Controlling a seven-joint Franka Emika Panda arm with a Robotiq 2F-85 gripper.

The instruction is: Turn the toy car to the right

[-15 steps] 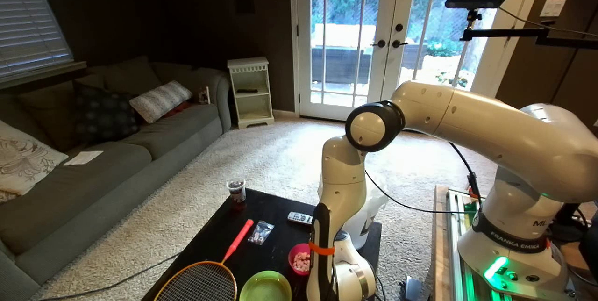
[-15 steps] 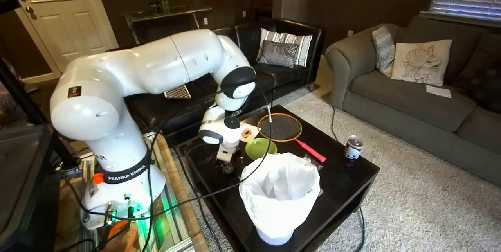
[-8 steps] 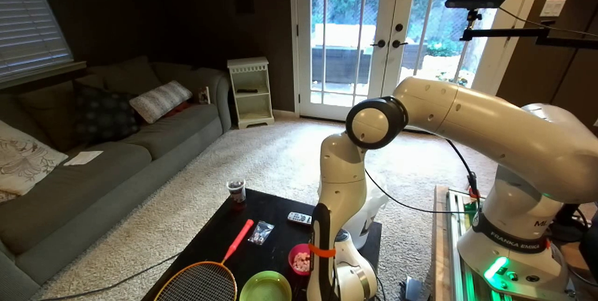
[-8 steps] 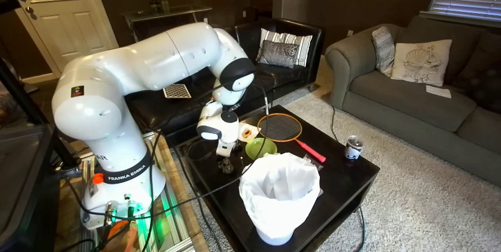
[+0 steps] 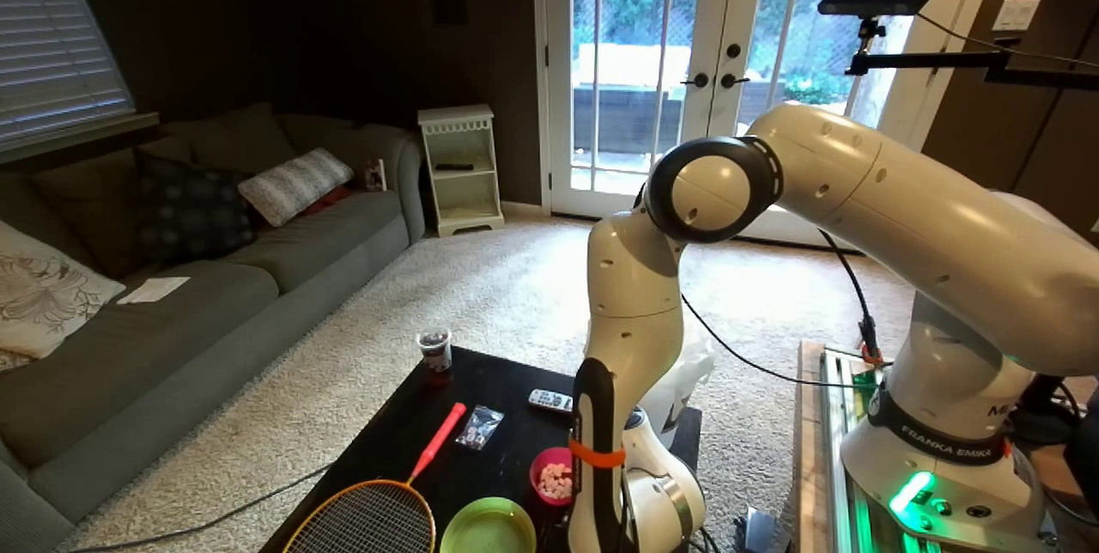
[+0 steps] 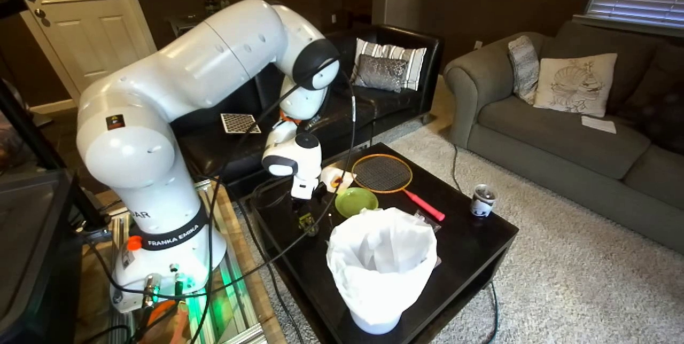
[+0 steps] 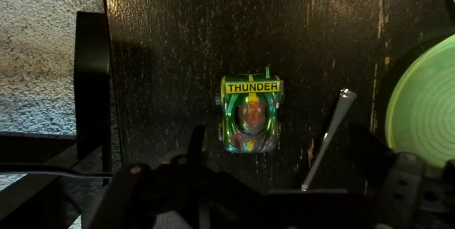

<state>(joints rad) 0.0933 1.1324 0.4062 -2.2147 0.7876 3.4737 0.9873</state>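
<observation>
One car (image 7: 251, 115) sits on the table (image 7: 170, 62) below my gripper (image 7: 278, 134), its end lettered THUNDER toward the top of the wrist view. My jaws stand wide apart, above the car and clear of it. Right of the car there, a metal handle (image 7: 335, 122) lies slanted, its lower end hidden behind my gripper; farther right is the green bowl (image 7: 405, 115). In an exterior view a pink bowl (image 5: 549, 457) of pale pieces (image 5: 556, 481) and a racket (image 5: 361, 523) are near it.
</observation>
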